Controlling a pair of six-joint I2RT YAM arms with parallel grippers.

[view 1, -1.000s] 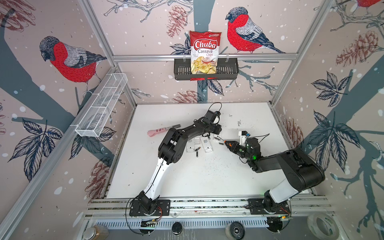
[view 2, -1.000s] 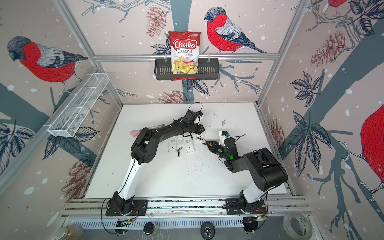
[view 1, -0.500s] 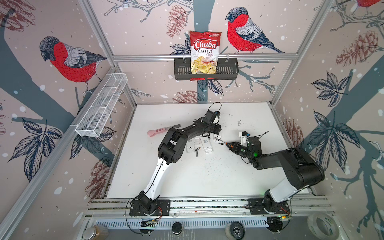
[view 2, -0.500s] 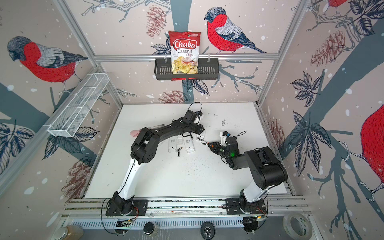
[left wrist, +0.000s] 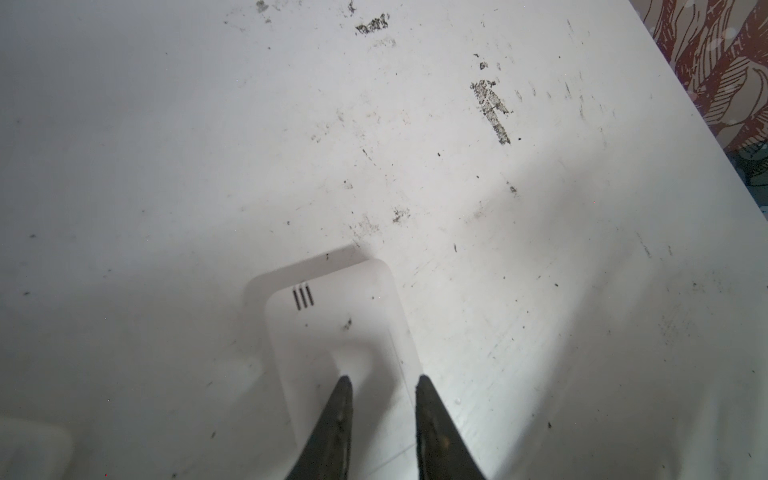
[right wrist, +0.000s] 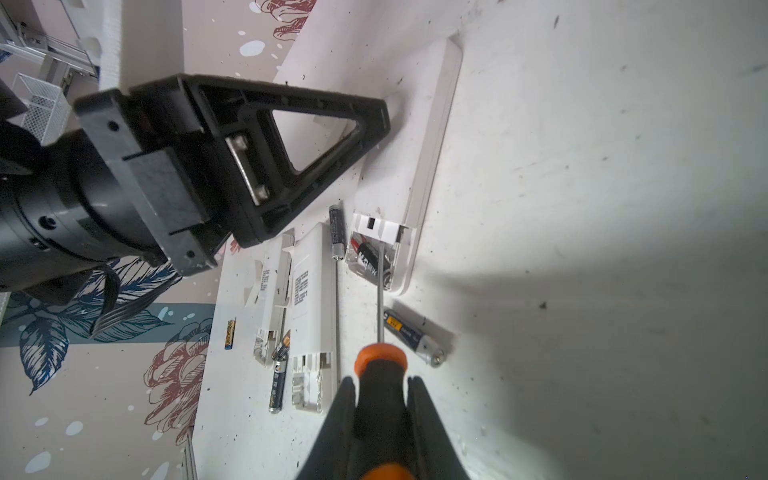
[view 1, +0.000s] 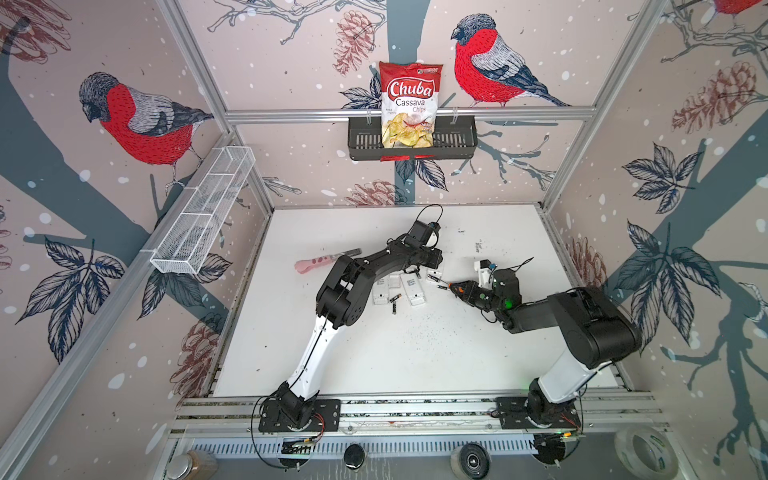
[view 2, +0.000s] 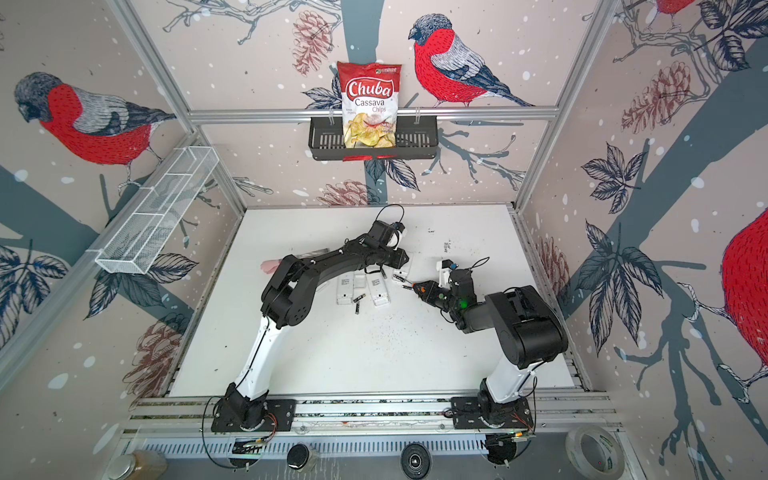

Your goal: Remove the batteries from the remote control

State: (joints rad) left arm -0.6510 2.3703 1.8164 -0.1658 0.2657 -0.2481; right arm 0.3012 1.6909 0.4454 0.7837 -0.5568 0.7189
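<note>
Screwdriver [right wrist: 380, 374] in right pincer [right wrist: 381, 380] crosses batteries [right wrist: 370, 259] inside remote [right wrist: 419, 166].

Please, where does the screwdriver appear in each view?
Top view: screwdriver right of centre, in the right hand.
Top view: screwdriver, same place.
Left wrist: not in it.
Right wrist: gripped in that hand, tip in the open remote.
Shared landmark: that remote, under the left hand.

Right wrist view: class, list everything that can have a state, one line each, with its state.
right gripper: shut on the screwdriver
screwdriver: tip inside an open battery compartment
left gripper: jaws apart, tips on the pinned remote
pinned remote: compartment open, a battery inside
other remotes: compartments open, look empty
loose batteries: out, lying flat
</note>
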